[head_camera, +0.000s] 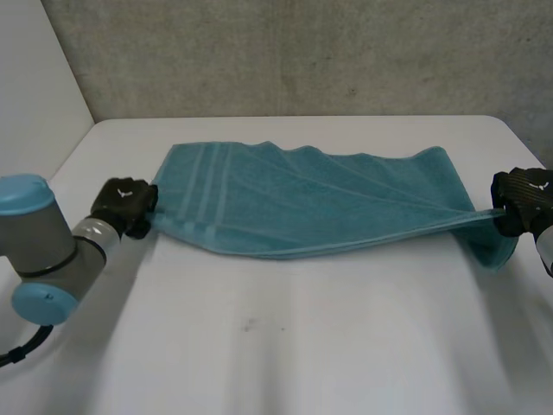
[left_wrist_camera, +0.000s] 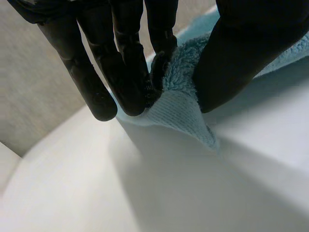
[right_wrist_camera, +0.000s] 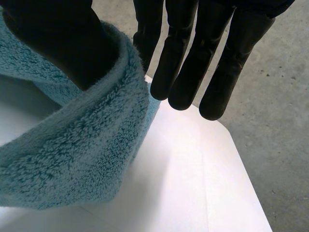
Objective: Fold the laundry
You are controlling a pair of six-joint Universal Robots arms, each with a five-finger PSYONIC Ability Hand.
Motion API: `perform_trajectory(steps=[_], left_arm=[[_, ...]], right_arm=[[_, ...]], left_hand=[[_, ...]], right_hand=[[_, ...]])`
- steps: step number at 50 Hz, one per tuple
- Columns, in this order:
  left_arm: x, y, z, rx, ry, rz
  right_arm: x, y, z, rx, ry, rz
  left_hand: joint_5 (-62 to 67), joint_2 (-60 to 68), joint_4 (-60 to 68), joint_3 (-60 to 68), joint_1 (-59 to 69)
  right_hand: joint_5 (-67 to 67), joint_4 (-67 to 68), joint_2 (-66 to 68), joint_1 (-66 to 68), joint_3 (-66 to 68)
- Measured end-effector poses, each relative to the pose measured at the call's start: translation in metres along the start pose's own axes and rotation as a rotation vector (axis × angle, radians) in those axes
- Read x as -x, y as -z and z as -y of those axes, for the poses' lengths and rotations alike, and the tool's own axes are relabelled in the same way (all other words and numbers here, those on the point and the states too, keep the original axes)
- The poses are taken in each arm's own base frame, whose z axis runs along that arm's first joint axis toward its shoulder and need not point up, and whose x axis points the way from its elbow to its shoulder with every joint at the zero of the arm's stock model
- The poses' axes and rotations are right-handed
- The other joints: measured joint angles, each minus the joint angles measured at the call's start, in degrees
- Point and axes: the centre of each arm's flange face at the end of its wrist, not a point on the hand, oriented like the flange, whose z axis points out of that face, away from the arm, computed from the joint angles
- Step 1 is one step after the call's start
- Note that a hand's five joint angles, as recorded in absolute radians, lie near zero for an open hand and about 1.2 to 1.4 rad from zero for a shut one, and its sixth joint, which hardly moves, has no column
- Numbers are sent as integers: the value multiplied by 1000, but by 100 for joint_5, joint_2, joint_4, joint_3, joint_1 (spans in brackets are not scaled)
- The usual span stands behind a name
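Pinching opposite towel (head_camera: pixel 311 207) ends: left hand (head_camera: pixel 125 206), right hand (head_camera: pixel 521 201).

A white table (head_camera: pixel 285 354) takes the lower and middle part of the frame. A small dark mark (head_camera: pixel 249 325) lies on it at the lower centre. A grey concrete wall (head_camera: pixel 302 52) runs across the top, and a white panel (head_camera: pixel 34 78) stands at the upper left. Past the table's edge there is grey concrete floor (right_wrist_camera: pixel 285 145).
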Motion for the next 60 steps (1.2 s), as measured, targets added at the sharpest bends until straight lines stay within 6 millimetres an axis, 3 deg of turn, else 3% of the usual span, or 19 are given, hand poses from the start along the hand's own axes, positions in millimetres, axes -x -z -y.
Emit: perform_trajectory(steps=[2, 8, 20, 24, 29, 32, 35, 37, 49, 55, 60], left_arm=[[6, 9, 16, -32, -3, 18], [11, 33, 32, -53, -10, 39], [23, 69, 28, 6, -18, 97], [31, 75, 22, 32, -36, 125], [37, 78, 18, 50, -49, 145], [41, 79, 18, 54, -51, 154], [42, 80, 18, 57, -49, 158], [43, 82, 18, 62, -47, 159], [46, 109, 27, 122, -24, 155], [53, 139, 33, 203, -51, 155], [49, 152, 32, 256, -95, 106]], right_arm=[[0, 0, 1, -2, 1, -1], [-1, 1, 4, -1, 6, 1], [5, 16, 4, 160, 90, 104], [7, 19, 2, 213, 87, 138], [8, 19, -6, 254, 68, 153], [9, 20, -11, 276, 56, 158], [8, 21, -16, 291, 46, 161], [8, 22, -19, 302, 38, 167], [3, 44, -15, 319, 37, 240], [-7, 78, -2, 420, 218, 306], [-10, 91, 5, 460, 308, 360]], left_hand=[[0, 8, 21, 25, 2], [0, 8, 21, 26, 5], [0, 16, 43, 49, 5], [0, 16, 43, 49, 5], [0, 18, 44, 49, 5], [0, 21, 45, 50, 5], [0, 21, 45, 50, 5], [0, 21, 46, 50, 5], [0, 37, 47, 50, 5], [0, 43, 47, 50, 5], [0, 56, 47, 51, 5]], right_hand=[[0, 0, 0, 0, 0], [0, 0, 0, 0, 0], [-1, -56, -13, 0, -31], [-1810, -2050, -2036, -1506, -2035], [-2749, -2951, -2813, -2174, -2890], [-2488, -2675, -2534, -1950, -2639], [-1543, -1582, -1398, -1018, -1479], [-229, -201, -70, 24, -157], [-65, 3, 32, 26, -20], [-64, 2, 32, 26, -20], [-64, 3, 32, 26, -20]])
